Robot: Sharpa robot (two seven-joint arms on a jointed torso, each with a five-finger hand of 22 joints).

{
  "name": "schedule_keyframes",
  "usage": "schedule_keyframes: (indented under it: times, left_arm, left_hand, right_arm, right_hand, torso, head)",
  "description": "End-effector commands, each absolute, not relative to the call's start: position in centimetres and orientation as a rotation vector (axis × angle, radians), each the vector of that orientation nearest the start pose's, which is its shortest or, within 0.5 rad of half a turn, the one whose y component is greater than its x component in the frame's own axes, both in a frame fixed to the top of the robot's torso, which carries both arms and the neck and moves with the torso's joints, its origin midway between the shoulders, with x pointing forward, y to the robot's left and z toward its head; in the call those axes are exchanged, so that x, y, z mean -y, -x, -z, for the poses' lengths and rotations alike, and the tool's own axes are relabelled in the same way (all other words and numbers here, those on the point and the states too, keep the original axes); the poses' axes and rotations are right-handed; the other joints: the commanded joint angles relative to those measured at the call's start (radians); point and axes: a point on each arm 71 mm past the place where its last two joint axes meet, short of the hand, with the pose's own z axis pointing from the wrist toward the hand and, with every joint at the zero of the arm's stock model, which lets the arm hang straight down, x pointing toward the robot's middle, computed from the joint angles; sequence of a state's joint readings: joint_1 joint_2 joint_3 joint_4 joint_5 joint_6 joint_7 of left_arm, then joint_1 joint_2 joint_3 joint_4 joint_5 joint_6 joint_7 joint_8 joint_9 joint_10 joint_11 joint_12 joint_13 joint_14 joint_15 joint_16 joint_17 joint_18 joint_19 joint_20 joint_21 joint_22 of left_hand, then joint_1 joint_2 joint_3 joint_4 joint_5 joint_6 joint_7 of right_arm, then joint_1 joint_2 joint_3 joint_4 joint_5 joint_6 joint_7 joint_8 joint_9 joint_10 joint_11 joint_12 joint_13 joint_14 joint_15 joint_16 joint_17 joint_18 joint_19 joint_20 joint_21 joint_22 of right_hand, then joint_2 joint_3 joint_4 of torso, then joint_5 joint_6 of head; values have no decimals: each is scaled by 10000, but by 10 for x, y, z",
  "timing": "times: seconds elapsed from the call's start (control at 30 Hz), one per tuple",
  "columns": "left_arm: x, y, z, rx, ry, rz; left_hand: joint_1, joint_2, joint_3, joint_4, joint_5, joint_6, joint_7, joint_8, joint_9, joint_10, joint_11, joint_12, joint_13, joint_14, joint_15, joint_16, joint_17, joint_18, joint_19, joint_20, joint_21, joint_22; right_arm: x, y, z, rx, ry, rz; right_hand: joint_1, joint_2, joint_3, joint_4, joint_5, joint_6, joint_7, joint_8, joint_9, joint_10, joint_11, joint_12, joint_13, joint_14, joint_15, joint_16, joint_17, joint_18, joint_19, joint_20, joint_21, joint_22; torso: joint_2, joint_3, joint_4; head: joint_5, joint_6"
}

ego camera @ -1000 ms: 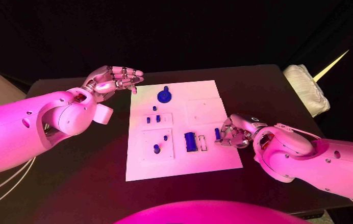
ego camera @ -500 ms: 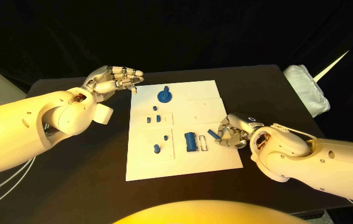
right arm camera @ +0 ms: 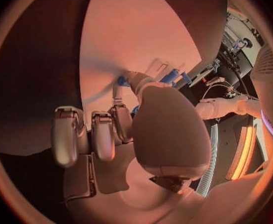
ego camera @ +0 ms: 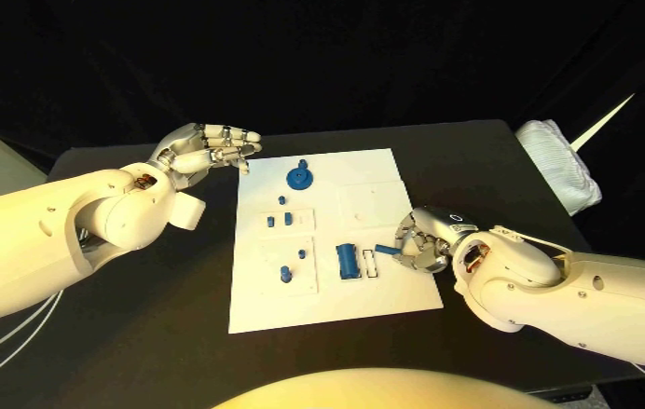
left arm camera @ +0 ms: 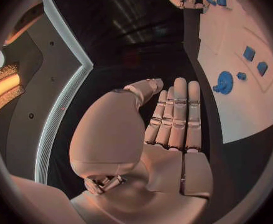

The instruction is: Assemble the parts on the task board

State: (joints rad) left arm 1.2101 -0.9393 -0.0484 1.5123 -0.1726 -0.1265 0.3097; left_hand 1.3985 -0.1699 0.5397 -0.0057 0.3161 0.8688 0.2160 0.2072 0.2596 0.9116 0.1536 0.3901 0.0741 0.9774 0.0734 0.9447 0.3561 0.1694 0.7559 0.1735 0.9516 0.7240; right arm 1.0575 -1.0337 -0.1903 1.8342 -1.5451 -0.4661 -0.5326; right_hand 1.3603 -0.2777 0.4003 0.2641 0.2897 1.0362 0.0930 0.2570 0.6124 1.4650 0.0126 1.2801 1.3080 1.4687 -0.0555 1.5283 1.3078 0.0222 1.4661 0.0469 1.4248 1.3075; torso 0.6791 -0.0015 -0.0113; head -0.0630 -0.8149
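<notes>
Right hand (ego camera: 425, 243) pinches a blue part (ego camera: 386, 251) over the task board (ego camera: 336, 306).

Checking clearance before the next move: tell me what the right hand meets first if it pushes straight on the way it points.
Probably the blue block on the task board; the right hand holds a small blue part pointing there, though depth is unclear.

The table (ego camera: 161, 316) is black, and the task board (ego camera: 383, 171) on it is plain white with faint raised white panels. The parts are blue: a round disc-shaped part (ego camera: 300, 178) in mid blue, a rectangular block (ego camera: 347, 261) in the same blue, and a small bar (ego camera: 386, 251) of blue at the right hand (ego camera: 428, 244). The right hand is mostly silver, the left hand (ego camera: 209, 148) mostly white with silver joints, on a white arm. A white padded bundle (ego camera: 562, 162) lies at the table's far right edge.
</notes>
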Motion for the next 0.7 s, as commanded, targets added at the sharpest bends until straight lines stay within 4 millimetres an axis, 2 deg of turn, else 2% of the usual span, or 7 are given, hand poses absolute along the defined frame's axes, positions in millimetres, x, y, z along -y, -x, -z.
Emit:
schedule_keyframes:
  times: [0.03,0.2,0.7]
  left_arm:
    - [-246,-484,178,-16029,9444,15407]
    - [-246,-484,178,-16035,9444,15409]
    - [-246,-484,178,-16048,9445,15413]
  left_hand:
    - [56,73,1,-51,44,6,24,-4,-16,-64,13,35,-15,15,26,-41,-18,143,68,-6,10,16]
    - [56,73,1,-51,44,6,24,-4,-16,-64,13,35,-15,15,26,-41,-18,143,68,-6,10,16]
    - [56,73,1,-51,44,6,24,-4,-16,-64,13,35,-15,15,26,-41,-18,143,68,-6,10,16]
  right_arm:
    - [227,-371,273,-19109,-757,-3525]
    - [221,-370,271,-18960,-687,-3768]
    - [212,-371,270,-18825,-457,-3963]
  right_hand:
    - [-316,-100,-79,130,-291,-111,68,-105,-1649,-73,43,-62,1059,836,32,-41,1871,48,729,24,-62,2268]
    - [-653,-150,-366,151,-698,-198,93,-151,-1638,-91,75,-74,1052,838,62,-40,1878,54,722,58,-92,2261]
    - [-584,-135,-456,47,-766,-230,91,-165,-1631,-124,73,-131,1022,834,63,-50,1864,61,714,66,-131,2252]
  torso:
    - [10,4,-3]
    - [4,7,-5]
    - [10,0,2]
  head:
    - [22,4]
    - [33,-5]
    - [35,-4]
